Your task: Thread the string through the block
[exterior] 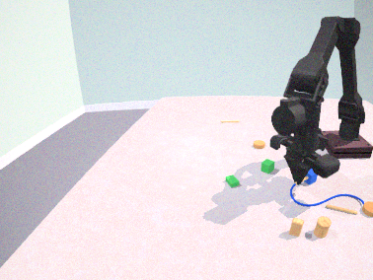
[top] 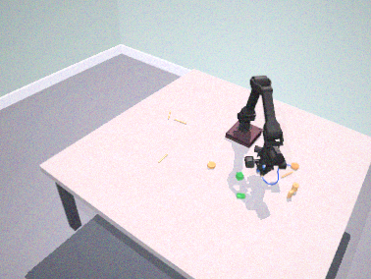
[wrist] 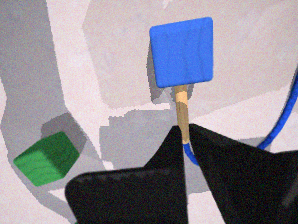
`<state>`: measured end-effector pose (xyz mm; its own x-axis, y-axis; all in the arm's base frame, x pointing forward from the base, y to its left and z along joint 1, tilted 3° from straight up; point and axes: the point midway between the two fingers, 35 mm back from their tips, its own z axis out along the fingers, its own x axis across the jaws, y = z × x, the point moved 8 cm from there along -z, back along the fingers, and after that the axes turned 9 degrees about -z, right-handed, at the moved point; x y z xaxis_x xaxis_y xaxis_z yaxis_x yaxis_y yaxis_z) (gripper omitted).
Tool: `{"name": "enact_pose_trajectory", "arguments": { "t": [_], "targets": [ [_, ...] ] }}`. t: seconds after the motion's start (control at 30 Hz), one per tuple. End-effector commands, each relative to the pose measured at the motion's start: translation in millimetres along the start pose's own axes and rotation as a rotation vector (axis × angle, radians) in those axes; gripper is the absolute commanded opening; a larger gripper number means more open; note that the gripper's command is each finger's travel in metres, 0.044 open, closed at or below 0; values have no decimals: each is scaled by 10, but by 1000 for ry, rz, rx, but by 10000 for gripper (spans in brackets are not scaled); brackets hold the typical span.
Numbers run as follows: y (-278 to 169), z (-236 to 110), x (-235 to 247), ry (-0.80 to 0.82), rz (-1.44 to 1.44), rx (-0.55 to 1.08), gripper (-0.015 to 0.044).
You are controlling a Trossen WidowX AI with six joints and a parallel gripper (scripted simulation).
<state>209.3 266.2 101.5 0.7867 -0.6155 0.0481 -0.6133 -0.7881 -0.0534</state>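
One stick in hand | left: green cube [wrist: 46, 157] lies clear | centre: my black gripper [wrist: 186, 137] is clamped on the thin wooden stick [wrist: 183, 111], tip entering the blue block [wrist: 182, 51] | right: blue string [wrist: 282, 116] trails slack.

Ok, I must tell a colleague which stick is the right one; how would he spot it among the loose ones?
Start at the black arm and follow it down to its pincer. The stick is the one clamped there, its tip at the blue block. Unlike the loose sticks lying flat, it trails a blue string.
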Motion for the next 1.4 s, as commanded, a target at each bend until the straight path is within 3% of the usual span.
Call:
{"name": "enact_pose_trajectory", "arguments": {
  "t": [0.0, 0.57, 0.73, 0.8, 0.87, 1.03, 1.27, 1.37],
  "targets": [
    [59, -10, -9, 3, 3, 3, 0],
    [255, -6, -41, 2, 2, 1, 0],
    [227, 3, -37, 0, 0, -4, 123],
    [227, 3, -37, 0, 0, -4, 123],
    [212, -96, -38, -1, 0, -3, 123],
    [211, -773, -38, -1, 0, -4, 123],
    [200, -766, -35, -1, 14, 12, 123],
    [237, -769, -44, -1, 244, 12, 123]
  ]
}}
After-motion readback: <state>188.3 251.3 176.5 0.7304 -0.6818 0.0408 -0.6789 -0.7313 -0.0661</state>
